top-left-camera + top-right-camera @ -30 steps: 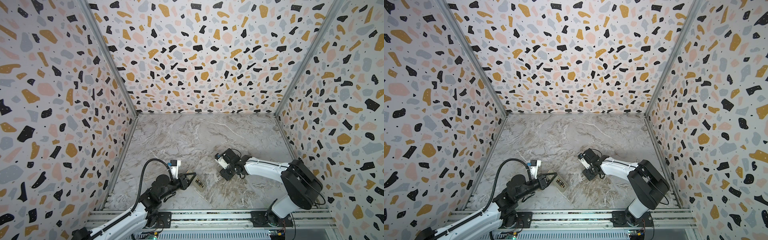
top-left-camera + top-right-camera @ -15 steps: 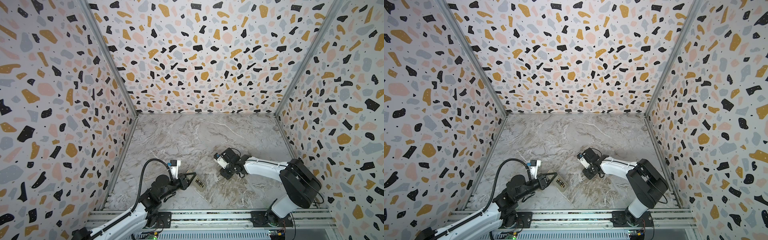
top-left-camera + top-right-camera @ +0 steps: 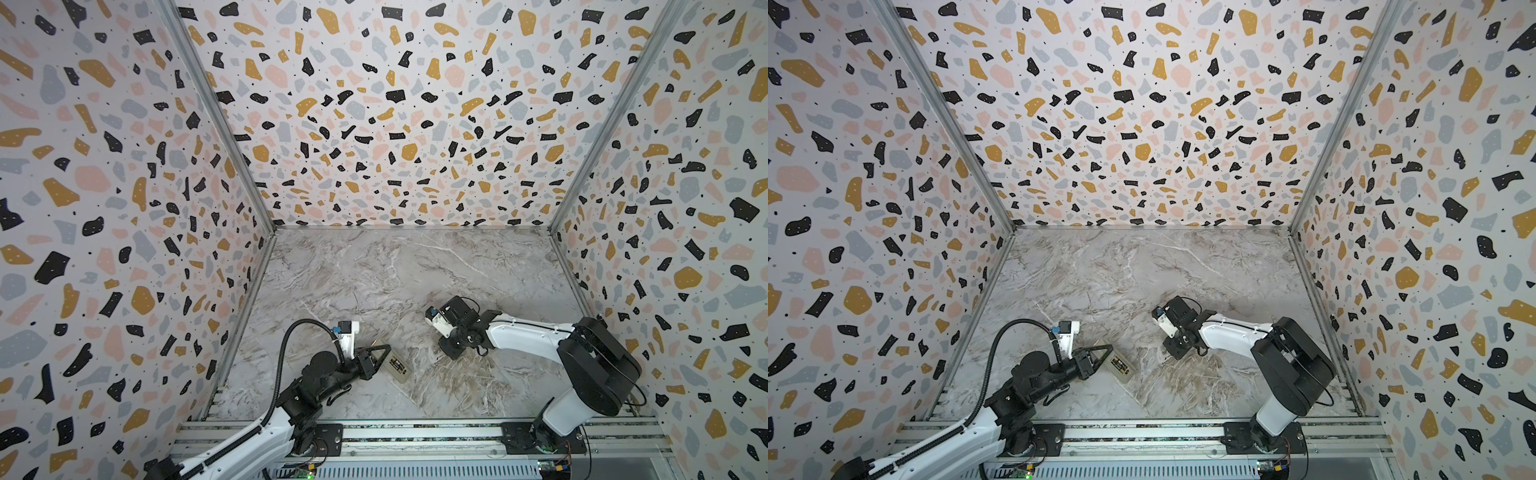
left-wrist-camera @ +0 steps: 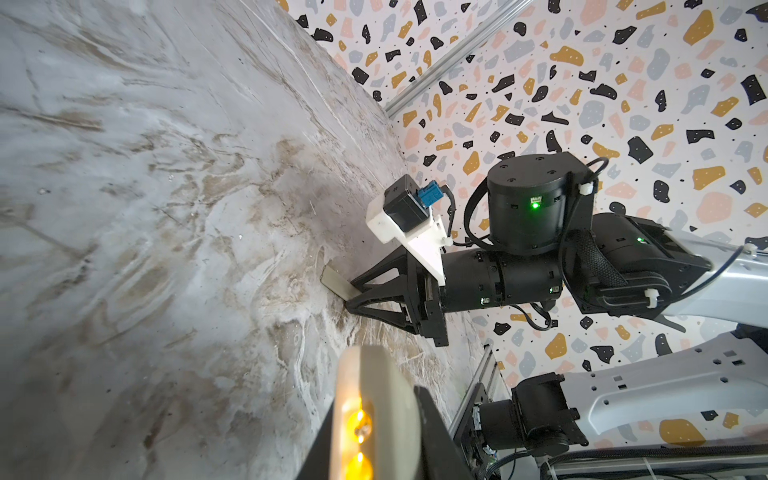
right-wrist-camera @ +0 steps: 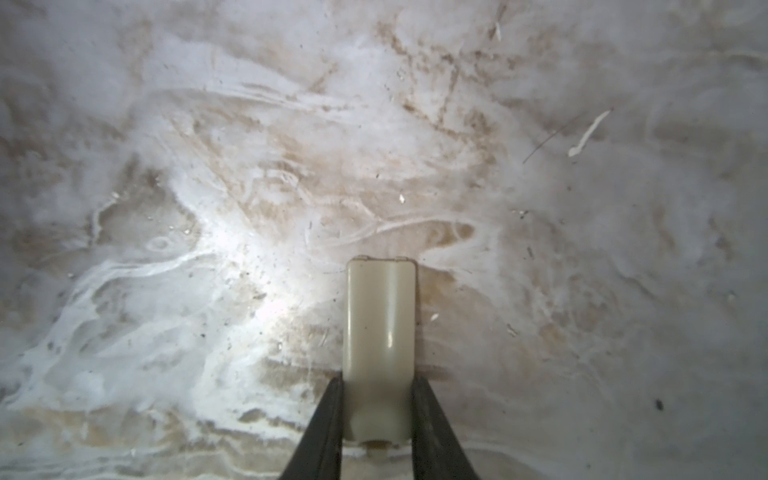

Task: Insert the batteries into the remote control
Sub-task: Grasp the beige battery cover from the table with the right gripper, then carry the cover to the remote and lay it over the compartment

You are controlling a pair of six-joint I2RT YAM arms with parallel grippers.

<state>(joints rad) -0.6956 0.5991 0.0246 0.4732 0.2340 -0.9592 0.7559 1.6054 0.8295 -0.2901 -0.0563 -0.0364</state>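
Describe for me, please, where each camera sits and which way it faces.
Both top views: high above the front rail, looking down over the marble table; left arm and right arm show, left claw holding the remote control.
Left wrist: low on the left arm, looking across the table at the right arm; own finger and remote control in the foreground.
Right wrist: close above the table, looking along the right claw; both fingers touch a pale cover.
Shared: both wrist views show that pale cover in the right claw.
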